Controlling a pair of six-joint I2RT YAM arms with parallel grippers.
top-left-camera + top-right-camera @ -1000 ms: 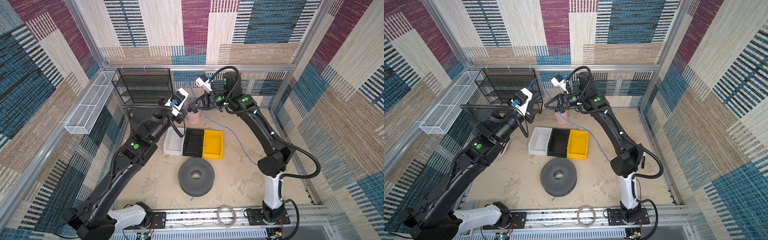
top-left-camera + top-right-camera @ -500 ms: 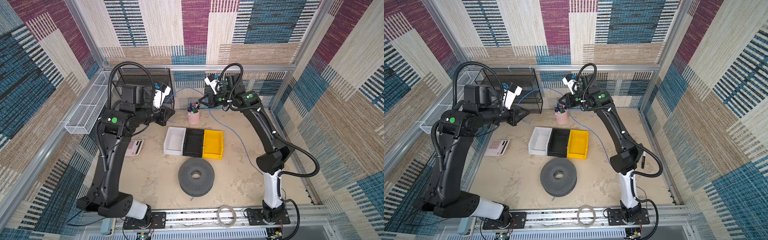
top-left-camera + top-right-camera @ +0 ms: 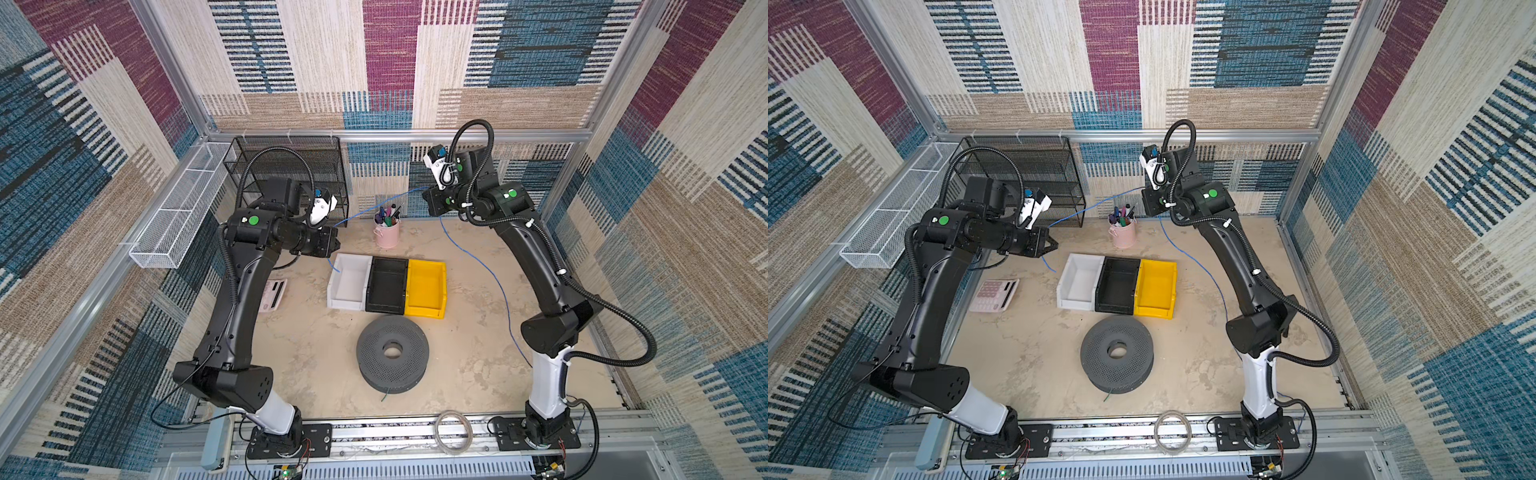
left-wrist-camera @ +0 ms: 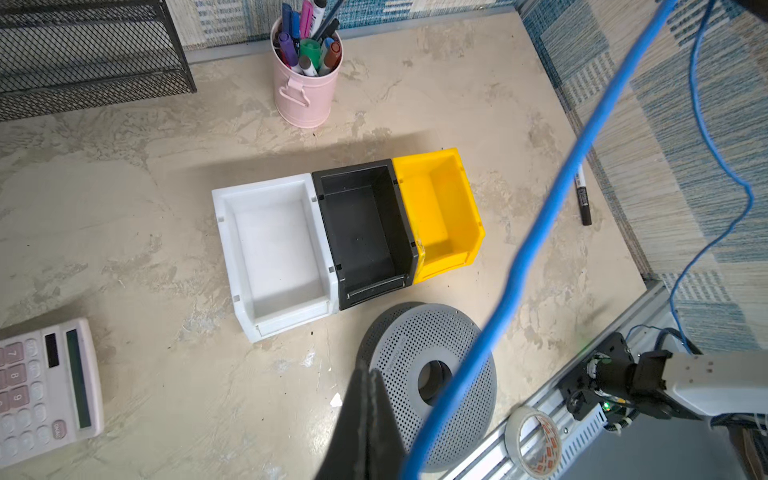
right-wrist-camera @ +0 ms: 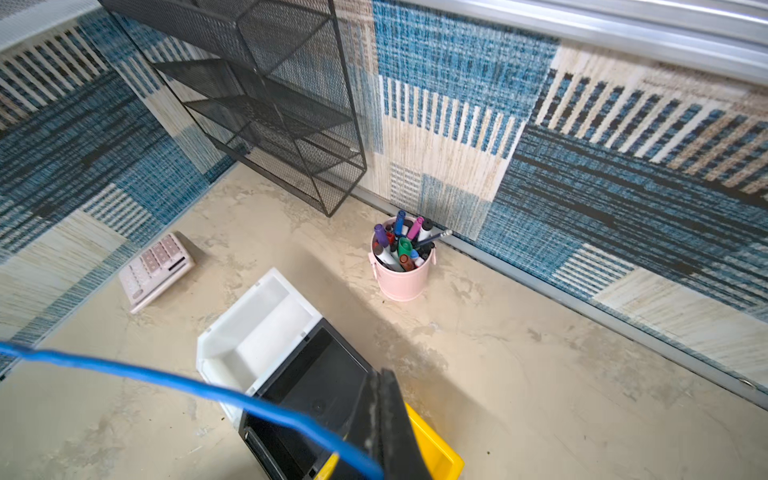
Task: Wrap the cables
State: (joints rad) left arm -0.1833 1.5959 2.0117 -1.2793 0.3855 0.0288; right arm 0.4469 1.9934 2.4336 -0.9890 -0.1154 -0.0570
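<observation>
Beige tabletop [image 3: 465, 249] below; left gripper [image 4: 366, 374] and right gripper [image 5: 383, 376] both clench the blue cable [image 4: 552, 199]: thin, light, floppy, probably best held along its taut span.

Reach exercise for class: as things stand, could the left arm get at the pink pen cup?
Probably not yet: the pink pen cup sits close, nothing between, but the left arm's jaws are shut on the blue cable.

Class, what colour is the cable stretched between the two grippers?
Bright blue; the cable shows best in the left wrist view.
</observation>
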